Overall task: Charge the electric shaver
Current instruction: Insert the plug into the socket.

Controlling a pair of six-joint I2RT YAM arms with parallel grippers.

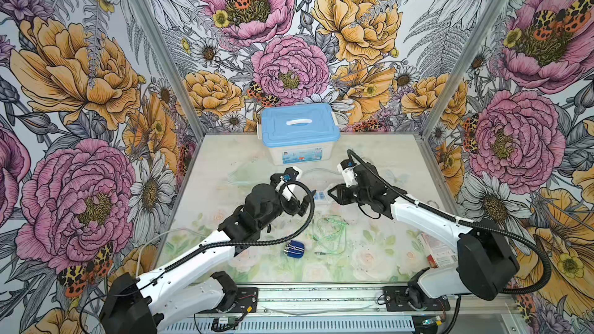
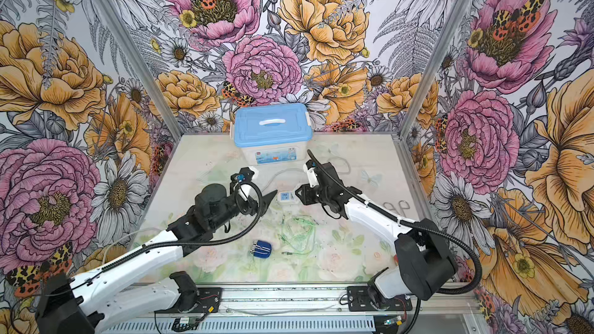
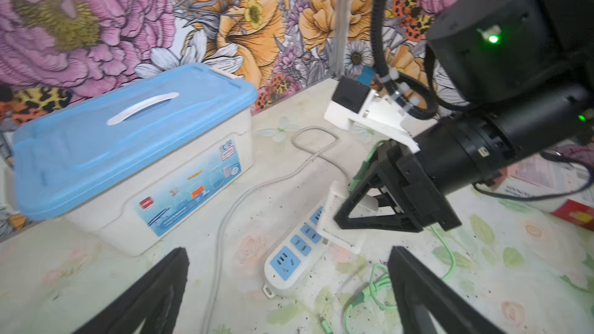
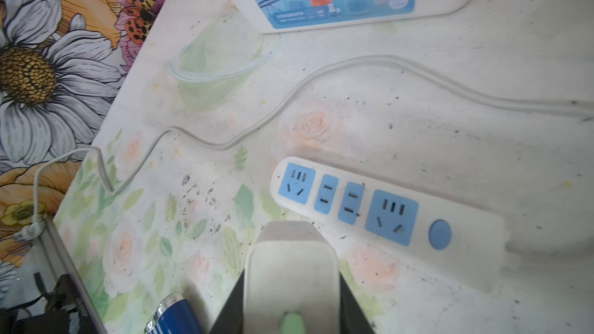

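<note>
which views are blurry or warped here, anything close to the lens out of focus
Left wrist view: storage box smeared at one end. Right wrist view: charger block near the lens is soft, power strip sharper. Both top views: even light, electric shaver crisp, walls splay outward.

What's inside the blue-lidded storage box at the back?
Contents hidden: the storage box has its blue lid shut, white handle flat on top, and its white walls show nothing inside.

Green cable obstacle just beside electric shaver
</note>
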